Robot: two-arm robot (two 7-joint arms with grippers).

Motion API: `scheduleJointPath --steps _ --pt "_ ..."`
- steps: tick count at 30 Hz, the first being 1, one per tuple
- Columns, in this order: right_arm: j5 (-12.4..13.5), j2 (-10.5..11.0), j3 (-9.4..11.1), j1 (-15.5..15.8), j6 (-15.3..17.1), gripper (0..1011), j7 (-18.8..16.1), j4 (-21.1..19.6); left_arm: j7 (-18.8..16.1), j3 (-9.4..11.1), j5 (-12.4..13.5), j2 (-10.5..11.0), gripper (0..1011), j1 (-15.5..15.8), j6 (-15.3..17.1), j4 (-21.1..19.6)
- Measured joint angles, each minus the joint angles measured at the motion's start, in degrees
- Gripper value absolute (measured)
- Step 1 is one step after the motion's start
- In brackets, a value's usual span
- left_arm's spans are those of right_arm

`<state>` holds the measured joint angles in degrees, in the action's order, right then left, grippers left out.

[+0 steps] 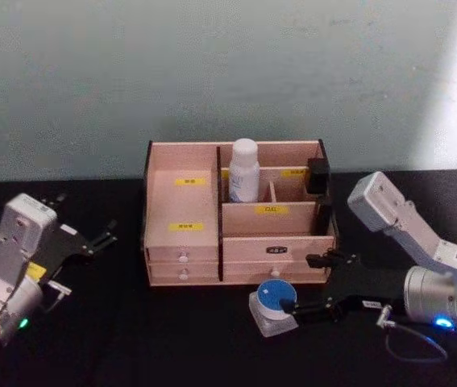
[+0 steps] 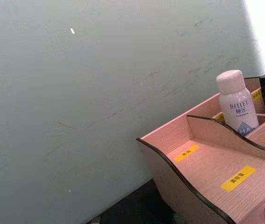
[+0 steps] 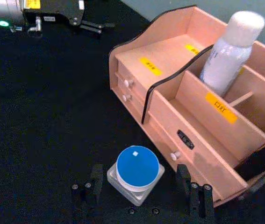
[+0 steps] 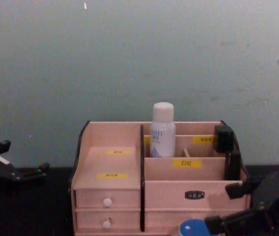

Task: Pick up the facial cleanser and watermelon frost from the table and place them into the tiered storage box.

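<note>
Facial cleanser [image 1: 244,169] already in, watermelon frost [image 1: 275,297] not yet: about half done, judging by the layout.

Far left: left end effector [image 1: 83,216], spread open, holding nothing, low over the surface [image 1: 172,347], seemingly idle. Well to its right: tiered storage box [image 1: 276,246], front facing the robot, drawers [image 1: 184,258] shut. Inside, upright in a rear compartment just right of the centre divider [image 1: 218,210] and up beyond the right end effector's tips: the facial cleanser, cap poking above the back wall in the chest view. Small black block [image 1: 317,176] at the rear right corner; hard to tell what it is.

Further right, on the surface just in front of the lower drawers: the watermelon frost, blue lid up, just beyond the fingers [image 3: 183,179] of the right end effector [image 3: 140,171]. Set wide, still short of the jar, gaps visible in the right wrist view, so not clamped.

Left to do, by this reading: close on the jar, lift clear of the box's front, set down in a free spot. Stepped compartment [image 1: 181,205] left of the divider looks free.

Surface: plain black. Room: pale grey-green wall [image 1: 212,72] close behind the box, bright patch of light at upper right.
</note>
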<state>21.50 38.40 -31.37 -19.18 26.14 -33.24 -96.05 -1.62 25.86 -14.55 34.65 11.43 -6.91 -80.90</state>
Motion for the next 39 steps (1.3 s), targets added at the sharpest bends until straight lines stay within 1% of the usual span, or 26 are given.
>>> scheduleJointPath --steps 7,14,39 --pt "-0.6 -1.1 -1.8 -1.1 0.9 1003 0.4 1.8 0.0 0.0 0.0 0.0 1002 0.0 0.0 0.0" --pt "-1.4 -2.3 -3.0 -2.2 1.2 1002 0.5 3.9 0.0 0.0 0.0 0.0 1001 0.0 0.0 0.0" --pt "-3.1 -6.1 -5.5 -6.0 1.0 1003 -0.6 10.2 0.0 0.0 0.0 0.0 1001 0.0 0.0 0.0"
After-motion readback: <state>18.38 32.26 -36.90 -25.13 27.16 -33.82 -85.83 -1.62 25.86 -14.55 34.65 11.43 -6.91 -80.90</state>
